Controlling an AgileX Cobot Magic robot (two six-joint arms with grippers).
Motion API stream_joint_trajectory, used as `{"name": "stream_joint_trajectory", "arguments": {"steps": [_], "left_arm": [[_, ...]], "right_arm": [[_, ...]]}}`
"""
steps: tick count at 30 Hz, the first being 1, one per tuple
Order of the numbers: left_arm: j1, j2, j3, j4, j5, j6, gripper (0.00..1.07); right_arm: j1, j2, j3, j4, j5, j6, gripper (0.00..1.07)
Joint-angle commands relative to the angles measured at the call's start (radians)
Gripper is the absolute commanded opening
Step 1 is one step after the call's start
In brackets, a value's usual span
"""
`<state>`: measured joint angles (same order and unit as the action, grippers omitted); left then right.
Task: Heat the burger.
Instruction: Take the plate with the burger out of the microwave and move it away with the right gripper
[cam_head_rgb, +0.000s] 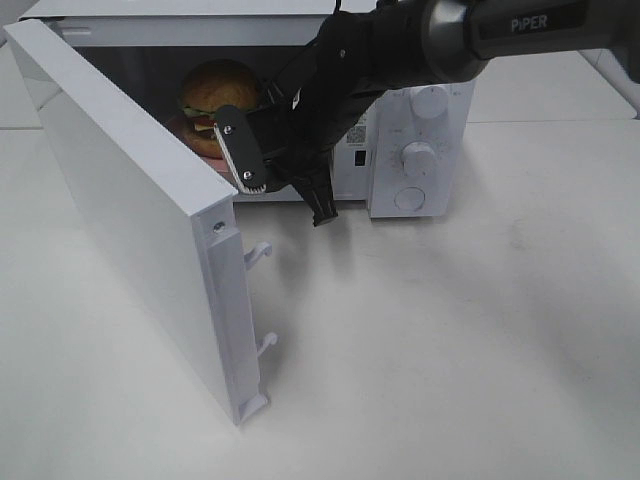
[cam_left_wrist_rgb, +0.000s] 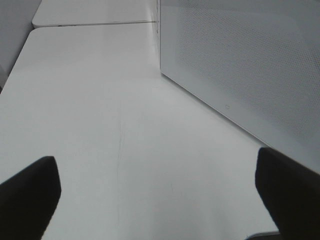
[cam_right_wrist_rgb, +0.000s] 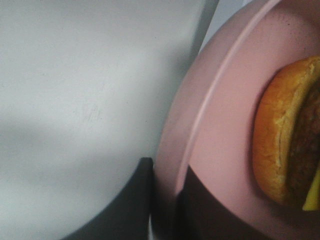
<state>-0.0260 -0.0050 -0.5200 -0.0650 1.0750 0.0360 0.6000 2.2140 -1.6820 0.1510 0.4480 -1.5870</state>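
Burger's in, door's not shut yet

The golden-bun burger (cam_head_rgb: 218, 92) on its pink round plate (cam_right_wrist_rgb: 220, 125) is parked inside the white microwave (cam_head_rgb: 420, 150); the plate's rim is pinched by the right hand (cam_right_wrist_rgb: 165, 200), the left hand (cam_left_wrist_rgb: 160, 195) is held wide.

I work in what looks like a test lab set up as a mock kitchen. A plain white worktop (cam_head_rgb: 450, 350) stretches bare in every direction around a white microwave (cam_head_rgb: 415, 150), its door (cam_head_rgb: 130, 220) swung open. Beyond the microwave the worktop meets another white slab at a seam. My black arm (cam_head_rgb: 480, 35), lettered PIPER, reaches in above the microwave's knobs (cam_head_rgb: 418, 158).
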Motion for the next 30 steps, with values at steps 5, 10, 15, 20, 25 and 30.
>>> {"name": "stream_joint_trajectory", "arguments": {"steps": [5,10,15,20,25,30], "left_arm": [[0.005,-0.007,0.004,-0.007,-0.007,-0.001,0.98],[0.005,-0.007,0.004,-0.007,-0.007,-0.001,0.98],[0.005,-0.007,0.004,-0.007,-0.007,-0.001,0.98],[0.005,-0.007,0.004,-0.007,-0.007,-0.001,0.98],[0.005,-0.007,0.004,-0.007,-0.007,-0.001,0.98],[0.005,-0.007,0.004,-0.007,-0.007,-0.001,0.98]], "right_arm": [[-0.002,-0.101,0.102,0.050,-0.168,-0.094,0.00],[-0.003,-0.136,0.152,0.062,-0.182,-0.120,0.00],[-0.004,-0.173,0.212,0.108,-0.208,-0.180,0.00],[-0.007,-0.195,0.259,0.171,-0.224,-0.234,0.00],[-0.015,-0.225,0.295,0.220,-0.225,-0.271,0.00],[-0.015,-0.266,0.361,0.236,-0.244,-0.308,0.00]]}}
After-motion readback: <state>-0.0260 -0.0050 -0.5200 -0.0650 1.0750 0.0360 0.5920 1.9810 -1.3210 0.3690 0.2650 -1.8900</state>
